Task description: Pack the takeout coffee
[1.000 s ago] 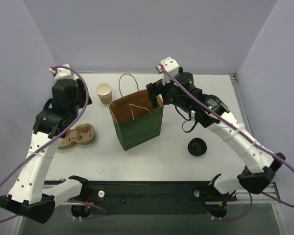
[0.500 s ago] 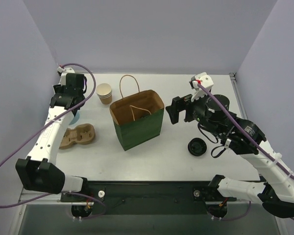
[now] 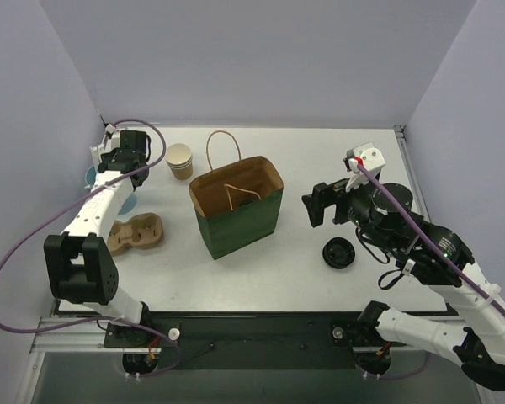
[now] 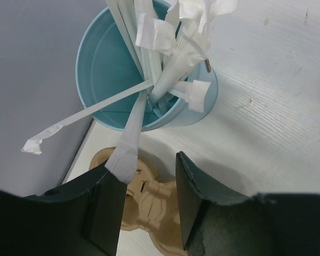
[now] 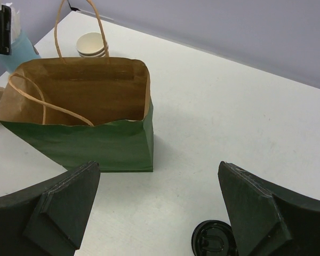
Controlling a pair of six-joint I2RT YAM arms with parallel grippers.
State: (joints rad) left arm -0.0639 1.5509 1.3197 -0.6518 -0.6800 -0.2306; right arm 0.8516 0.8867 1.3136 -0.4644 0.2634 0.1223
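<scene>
The takeout coffee is partly in view inside the green paper bag. The green paper bag (image 3: 240, 223) stands open at mid-table, and the cup's dark lid shows in part inside (image 5: 80, 88) it. My right gripper (image 3: 318, 204) hovers right of the bag, jaws wide open and empty (image 5: 159, 168). My left gripper (image 3: 116, 175) hangs over a blue cup of wrapped straws (image 4: 104, 69) at the far left. Its jaws (image 4: 148, 164) are partly apart. One wrapped straw (image 4: 129, 133) leans out of the cup with its end against the left finger, not pinched.
A loose black lid (image 3: 340, 252) lies on the table under my right gripper (image 5: 213, 242). Lidless tan paper cups (image 3: 179, 160) stand behind the bag. A brown pulp cup carrier (image 3: 135, 233) lies left of the bag, below my left jaws (image 4: 149, 202).
My right arm has drawn back from the bag's mouth to the right, still open. My left arm has reached to the far left over the straw cup, and its jaws have narrowed.
</scene>
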